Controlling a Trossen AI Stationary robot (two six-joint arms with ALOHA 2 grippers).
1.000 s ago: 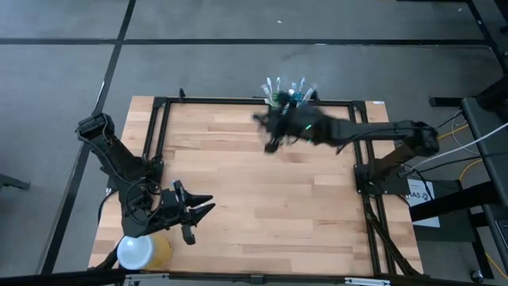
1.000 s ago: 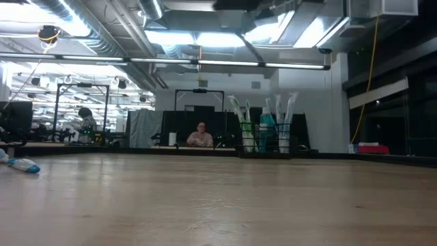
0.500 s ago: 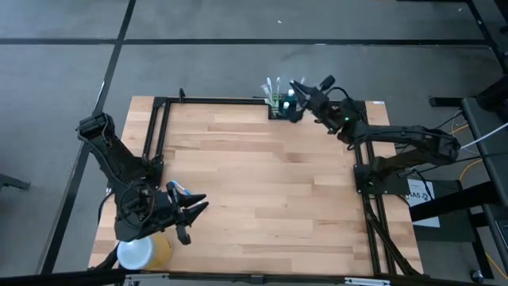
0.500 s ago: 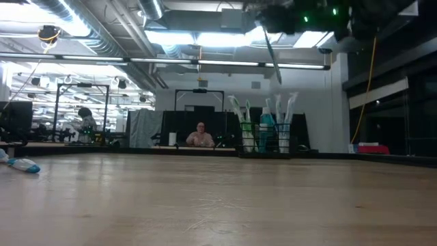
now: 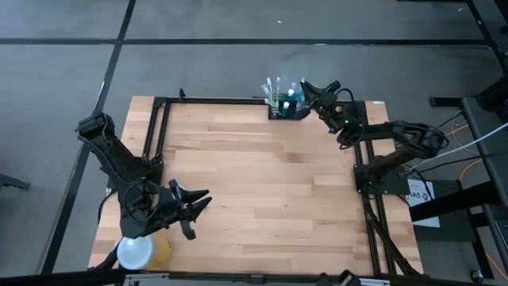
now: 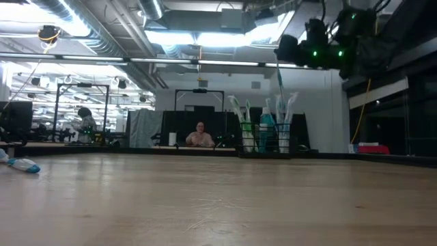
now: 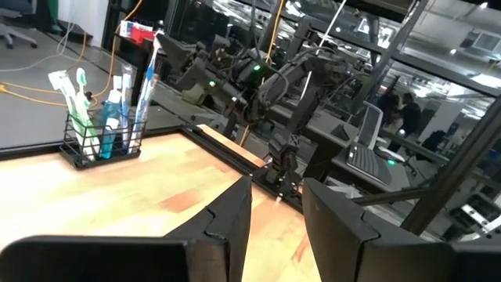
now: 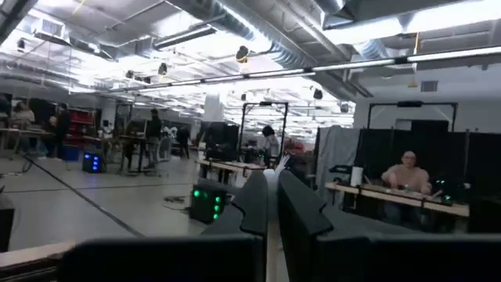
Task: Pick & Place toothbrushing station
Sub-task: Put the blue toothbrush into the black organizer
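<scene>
One toothbrushing station (image 5: 286,106) at far edge, right claw (image 5: 305,86) just above

The right gripper (image 5: 305,86) is raised at the table's far edge on an outstretched arm, its fingers (image 8: 254,204) pressed together. The left gripper (image 5: 200,201) is held high near the table's front-left corner, fingers (image 7: 235,215) parted with nothing between them.

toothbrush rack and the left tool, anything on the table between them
Nothing: in the high view only bare wood lies between the toothbrush rack and the left tool.
</scene>
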